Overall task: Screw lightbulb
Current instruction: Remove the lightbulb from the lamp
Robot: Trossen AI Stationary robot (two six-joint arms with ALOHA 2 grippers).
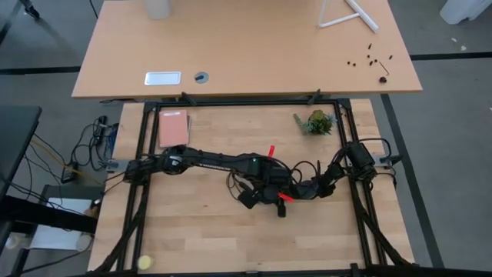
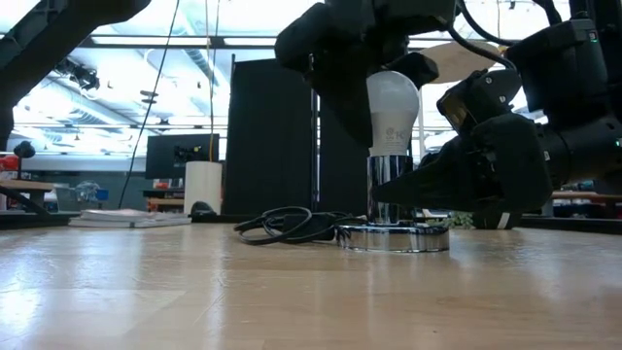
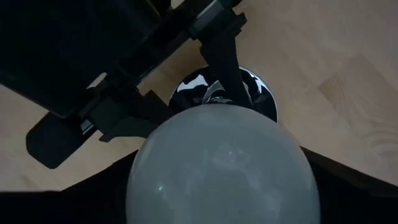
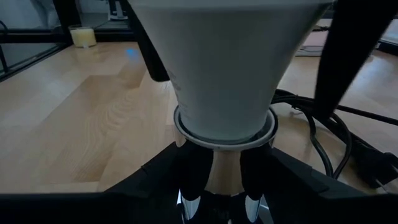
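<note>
Lightbulb (image 2: 392,102) x1, upright; 2 claws prob. gripping.

Both arms are matte black, built of jointed tubular links with blocky housings. Thin black cables loop along them. Small red tabs, possibly tape, mark the left arm (image 1: 223,161) and right arm (image 1: 338,169).

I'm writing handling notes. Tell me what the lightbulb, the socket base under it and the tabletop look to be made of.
The lightbulb: matte white shell, frosted glass or plastic, undecidable; it shows no sharp reflections. The socket's stem below it is shiny metal, judging by its mirror streaks.
The socket base: polished metal disc, apparently chrome, with bright reflections.
The tabletop: light wood with visible grain and plank seams, satin finish.
</note>
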